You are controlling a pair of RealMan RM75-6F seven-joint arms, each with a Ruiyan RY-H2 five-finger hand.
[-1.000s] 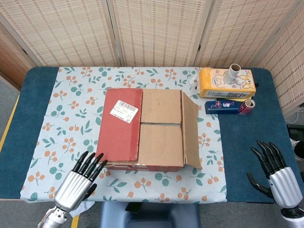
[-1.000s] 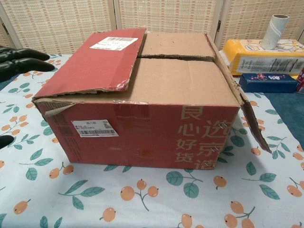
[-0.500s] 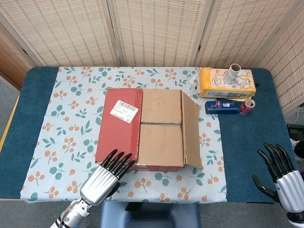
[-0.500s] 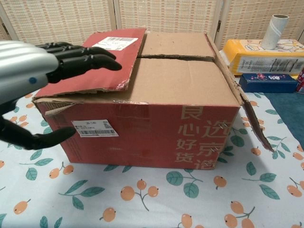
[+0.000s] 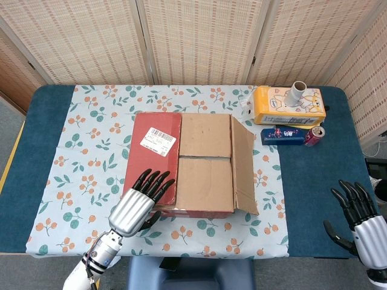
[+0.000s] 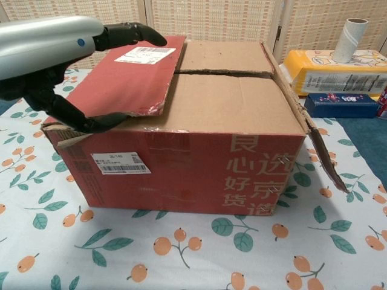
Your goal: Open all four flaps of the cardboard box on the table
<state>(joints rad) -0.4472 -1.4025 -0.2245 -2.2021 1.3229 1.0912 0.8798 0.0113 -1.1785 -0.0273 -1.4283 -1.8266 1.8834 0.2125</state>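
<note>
- Here, the red-sided brown cardboard box point(image 5: 187, 164) sits mid-table on the floral tablecloth point(image 5: 84, 151).
- The left hand point(image 5: 138, 202) pinches the red left flap point(image 6: 124, 78), fingers above and thumb beneath its near edge.
- The right hand point(image 5: 358, 219) hovers well apart, fingers spread, holding nothing.

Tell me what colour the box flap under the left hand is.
Red, with a white shipping label; the flap under the left hand shows best in the chest view.
</note>
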